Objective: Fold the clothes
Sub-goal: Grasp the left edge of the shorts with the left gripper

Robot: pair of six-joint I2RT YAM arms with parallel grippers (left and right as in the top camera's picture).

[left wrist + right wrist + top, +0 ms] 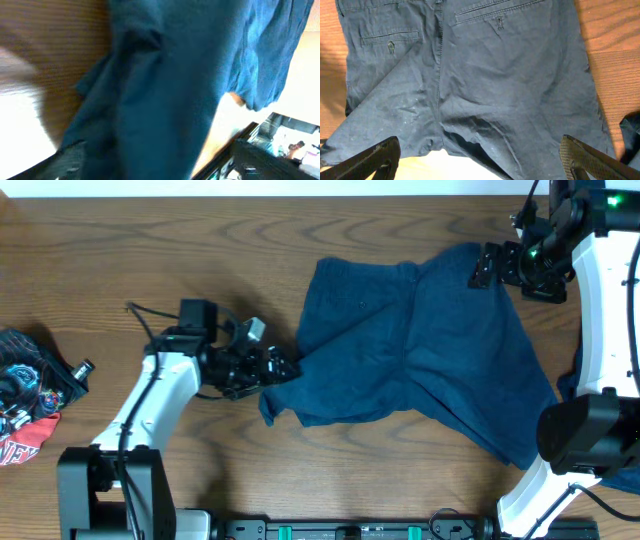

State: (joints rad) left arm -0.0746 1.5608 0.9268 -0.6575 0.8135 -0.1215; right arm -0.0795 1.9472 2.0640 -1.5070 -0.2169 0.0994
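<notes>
**Navy shorts, spread mid-table, a gripper at each of two edges**
Shorts lie flat on the table, back pockets up. Left gripper straddles the bunched near-left corner, jaws apart with cloth between them, probably placed to lift it for a fold. Right gripper hovers at the far-right edge, wide open and empty.

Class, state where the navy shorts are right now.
Overhead, the navy shorts lie spread right of centre on the table, between the left gripper and right gripper.

Fig.: wood-grain worktop. Navy shorts spread centre-right, back pockets up. Crumpled printed garments at far left edge.
</notes>
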